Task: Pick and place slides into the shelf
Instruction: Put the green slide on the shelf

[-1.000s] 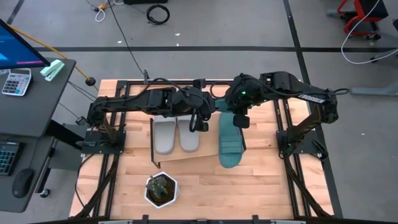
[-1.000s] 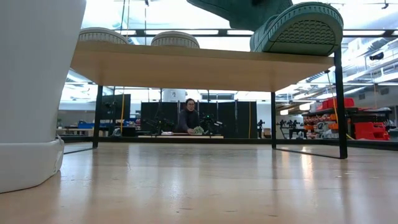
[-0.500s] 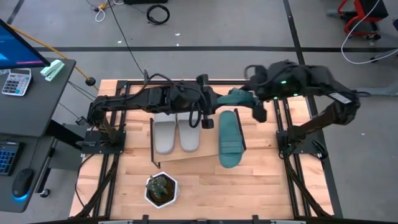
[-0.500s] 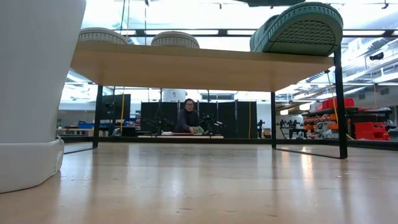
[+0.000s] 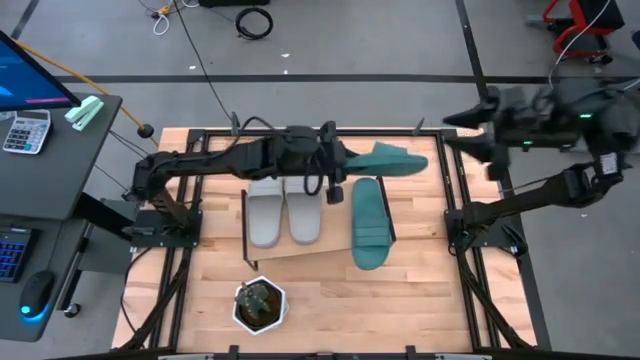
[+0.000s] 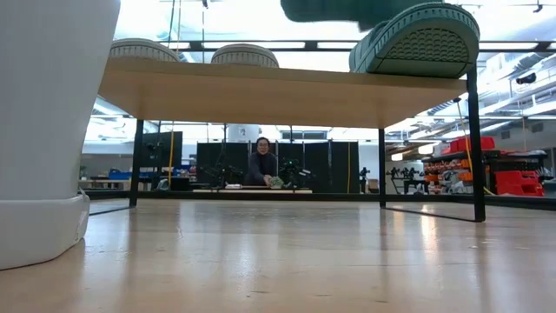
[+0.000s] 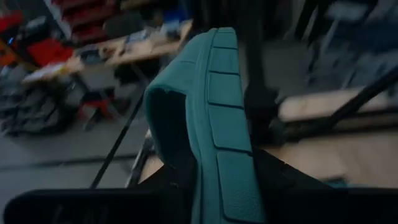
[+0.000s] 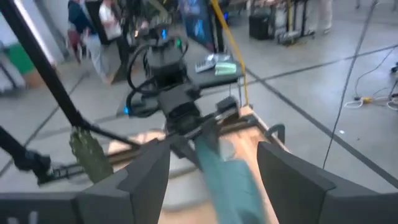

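My left gripper (image 5: 338, 168) reaches in from the table's left and is shut on a teal slide (image 5: 388, 160) held above the shelf's far right part. A second teal slide (image 5: 368, 222) and two light grey slides (image 5: 265, 216) (image 5: 303, 216) lie flat on the shelf's board (image 5: 330, 248). In the low view their ends (image 6: 426, 39) (image 6: 245, 54) overhang the board's edge (image 6: 278, 91), and the held slide (image 6: 347, 9) shows at the top. My right gripper (image 8: 214, 180) stands open and empty, high by the table's right edge (image 5: 468, 122). My left gripper pinches the teal slide's end nearest the arm (image 7: 214, 177) between its two fingers. The fingers come about level from the table's left and lie along the slide. The slide sticks out toward the table's right, its treaded sole (image 7: 227, 93) in view, lifted clear of the shelf.
A potted plant in a white pot (image 5: 260, 305) stands near the table's front edge, left of centre, and fills the low view's left (image 6: 43, 130). Black frame rails run along the table's left and right sides. A desk with a calculator (image 5: 25, 130) stands beyond the left edge.
My right gripper, at the held teal slide's right end half a second ago, has let go and drawn back up and toward the table's right edge. My left gripper keeps the slide above the shelf's far right part; its free end has swung a little toward the right.
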{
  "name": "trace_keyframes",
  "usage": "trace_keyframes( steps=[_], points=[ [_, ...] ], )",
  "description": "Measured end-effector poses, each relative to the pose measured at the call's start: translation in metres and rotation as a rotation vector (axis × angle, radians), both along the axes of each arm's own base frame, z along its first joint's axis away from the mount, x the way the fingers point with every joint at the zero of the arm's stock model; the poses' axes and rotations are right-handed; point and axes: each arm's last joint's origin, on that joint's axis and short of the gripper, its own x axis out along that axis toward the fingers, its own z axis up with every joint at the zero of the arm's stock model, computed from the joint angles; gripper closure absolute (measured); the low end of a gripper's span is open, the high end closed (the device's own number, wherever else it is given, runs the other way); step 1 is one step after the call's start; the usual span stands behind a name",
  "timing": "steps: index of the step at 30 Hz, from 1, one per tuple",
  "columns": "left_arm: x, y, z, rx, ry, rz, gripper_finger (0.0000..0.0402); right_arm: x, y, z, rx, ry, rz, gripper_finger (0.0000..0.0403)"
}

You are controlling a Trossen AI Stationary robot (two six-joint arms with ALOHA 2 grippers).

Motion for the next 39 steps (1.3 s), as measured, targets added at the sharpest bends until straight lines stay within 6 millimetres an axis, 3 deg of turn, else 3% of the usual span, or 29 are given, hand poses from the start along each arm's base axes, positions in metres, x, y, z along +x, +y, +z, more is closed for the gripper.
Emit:
trace_keyframes(
  steps=[5,9,16,19,26,32,39],
  points=[
    [-0.029,-0.002,0.009,-0.047,-0.243,-0.031,0.0302,-0.014,0.0,0.002,0.022,-0.03,-0.028,0.0156],
    [-0.058,0.001,-0.006,-0.121,-0.354,-0.018,0.0303,-0.012,0.0,0.001,0.024,-0.022,-0.028,0.0155],
    [-0.126,0.015,-0.021,-0.255,-0.848,-0.03,0.0303,0.01,-0.002,0.001,0.022,-0.01,-0.03,0.0155],
    [-0.141,0.021,-0.039,-0.302,-0.959,-0.064,0.0303,0.026,-0.003,0.006,0.021,-0.064,-0.028,0.0155],
    [-0.144,0.024,-0.039,-0.275,-0.981,-0.179,0.0304,0.074,-0.005,0.022,0.019,-0.266,0.009,0.0155],
    [-0.145,0.021,-0.024,-0.226,-1.001,-0.268,0.0304,0.129,-0.012,0.01,0.071,-0.254,0.032,0.0155],
    [-0.144,0.02,-0.024,-0.201,-0.974,-0.316,0.0305,0.179,-0.018,0.008,0.14,-0.395,0.172,0.0155]
  ],
)
